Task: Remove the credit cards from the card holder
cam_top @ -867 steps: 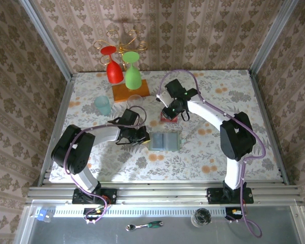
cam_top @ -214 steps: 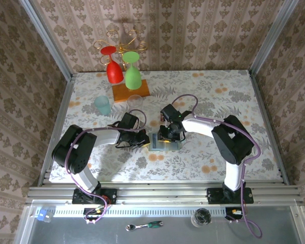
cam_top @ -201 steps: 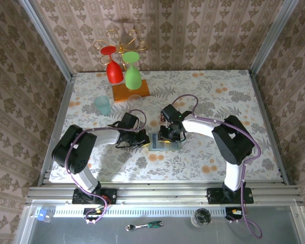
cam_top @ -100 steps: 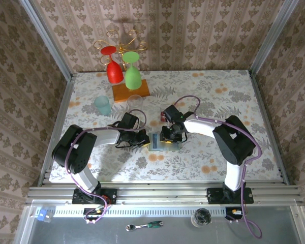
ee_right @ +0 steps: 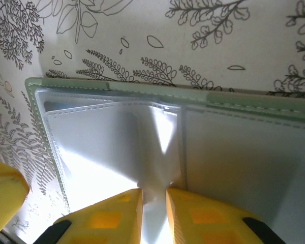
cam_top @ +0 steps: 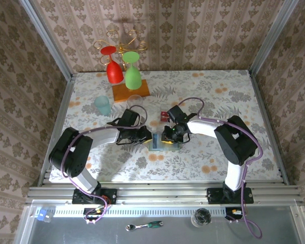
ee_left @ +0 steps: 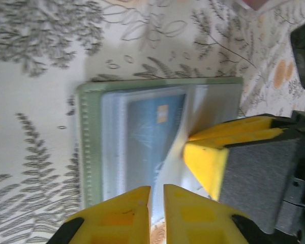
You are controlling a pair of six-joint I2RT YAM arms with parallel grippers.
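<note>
Item: card holder (cam_top: 159,144), open flat, mid worktop (cam_top: 218,96), betw. both tools. Blue card (ee_left: 147,137) in pocket; red cards (cam_top: 164,115) out, just beyond.
L tool (ee_left: 156,203): jaws near-shut at holder edge, grip unclear.
R tool (ee_right: 152,208): closing on clear pocket film.
Risk: film lifts w/o card, or holder drags if L slips.
Floral cloth; damask-papered walls.

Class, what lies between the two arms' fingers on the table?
The open card holder, with a blue card in its clear pocket. The top view shows it between them, and the left wrist view shows it up close.
</note>
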